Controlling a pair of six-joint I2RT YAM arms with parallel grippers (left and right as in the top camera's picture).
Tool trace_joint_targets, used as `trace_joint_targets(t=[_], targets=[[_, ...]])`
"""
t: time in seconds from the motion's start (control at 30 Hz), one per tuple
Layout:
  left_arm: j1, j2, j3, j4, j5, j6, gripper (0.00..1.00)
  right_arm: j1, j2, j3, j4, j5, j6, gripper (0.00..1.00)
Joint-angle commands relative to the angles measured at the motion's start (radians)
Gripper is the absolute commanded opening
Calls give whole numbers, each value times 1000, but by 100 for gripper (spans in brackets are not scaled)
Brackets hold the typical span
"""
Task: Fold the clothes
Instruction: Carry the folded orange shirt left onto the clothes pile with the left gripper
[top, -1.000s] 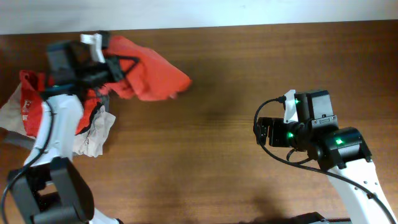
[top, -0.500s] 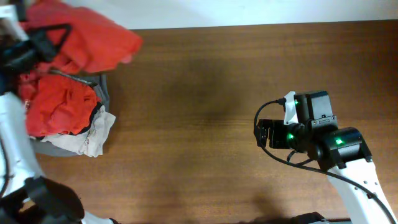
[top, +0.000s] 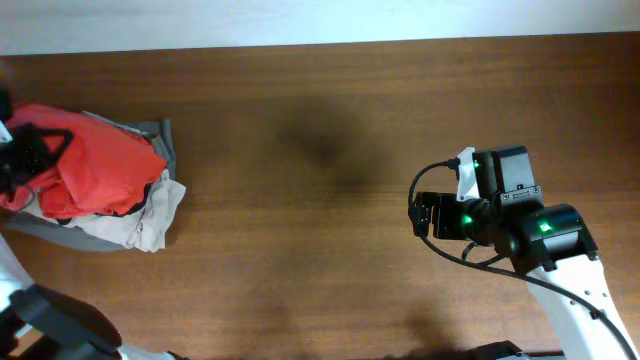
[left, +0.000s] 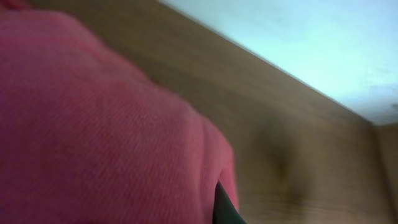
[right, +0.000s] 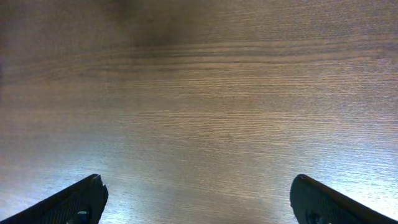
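The orange-red T-shirt (top: 105, 172) lies bunched on a pile of clothes at the table's far left; its print is hidden. My left gripper (top: 32, 150) is at the left edge of the overhead view, shut on the shirt's fabric. In the left wrist view the shirt (left: 93, 124) fills the left part of the frame and hides the jaws, except one dark fingertip (left: 224, 208). My right gripper (top: 424, 215) is open and empty, well above the bare table at the right; its two fingertips (right: 199, 205) show wide apart.
A grey garment (top: 160, 135) and a whitish garment (top: 150, 220) lie under and beside the shirt. The wooden table (top: 320, 200) stretches between the arms, with its back edge along a white wall.
My left gripper swung the shirt from above the table's back left, out to the left and down onto the pile. The right arm has not moved.
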Motion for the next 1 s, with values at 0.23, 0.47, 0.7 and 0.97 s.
trace_joint_targets(t=[0.23,0.47,0.7,0.97], targets=[[-2,73,-38,-79,-365,-182,12,-1,-1,20,1,13,-1,99],[1,76,-38,-274,-418,-331,92,-1,-1,20,0,13,-1,99],[0,73,-37,-454,-73,-290,99,-1,-1,20,1,13,-2,99],[0,-37,-37,-558,76,-97,98,-1,-1,20,13,28,-2,99]])
